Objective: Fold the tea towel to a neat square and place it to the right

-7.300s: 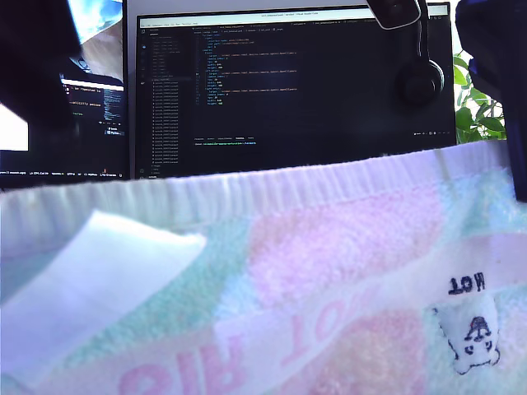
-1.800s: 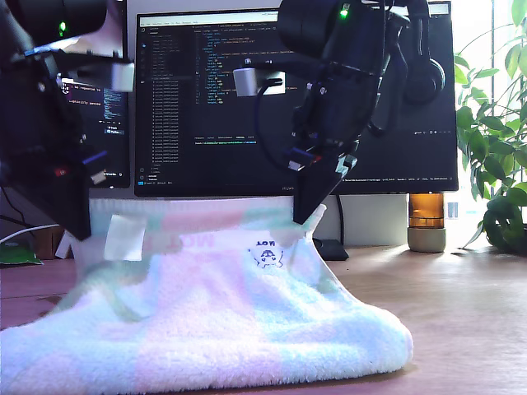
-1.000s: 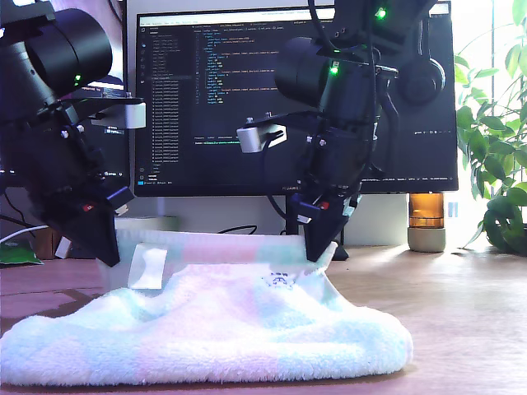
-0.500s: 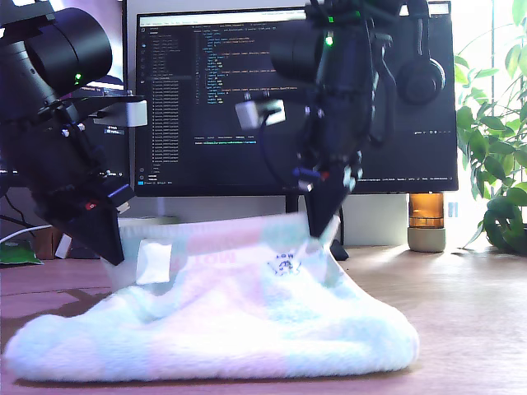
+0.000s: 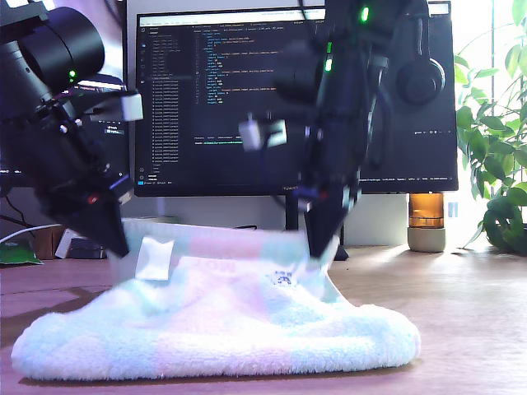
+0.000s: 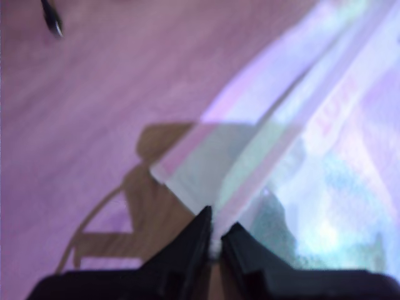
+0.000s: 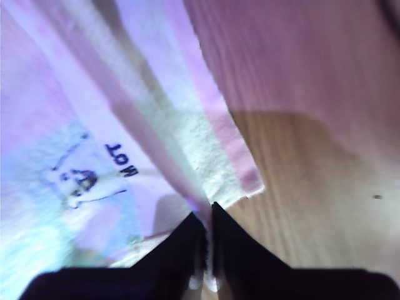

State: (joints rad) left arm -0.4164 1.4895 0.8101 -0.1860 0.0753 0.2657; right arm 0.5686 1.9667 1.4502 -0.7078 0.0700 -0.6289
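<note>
At the exterior view's left, the first hand (image 5: 118, 245) is clamped on one end of the tea towel's raised rear edge. In the first wrist view its jaws are closed on the hem with only cloth between them. The tea towel (image 5: 222, 329) lies in the middle of the bench (image 5: 469, 313), in front of the monitor (image 5: 247, 99). Its lower part is bunched in a thick roll toward the camera, and its rear edge is held off the surface as a low wall. A white label (image 5: 154, 257) hangs just beside the first hand, and the dark printed mark (image 5: 282, 278) sits further along, near the second hand (image 5: 319, 251). That hand is clamped on the other end of the same edge, and the second wrist view shows its jaws shut on the corner hem. Compared with half a second ago, the held edge is carried slightly lower and the roll is shifted a little toward the exterior view's right. Compared with nearly two seconds ago, the edge is carried markedly lower. The change is judged to be part of a fold in progress, with the rear edge being brought down over the bulk. No neat square is formed yet, both corners are not yet released, and placement to the side remains to be done.
</note>
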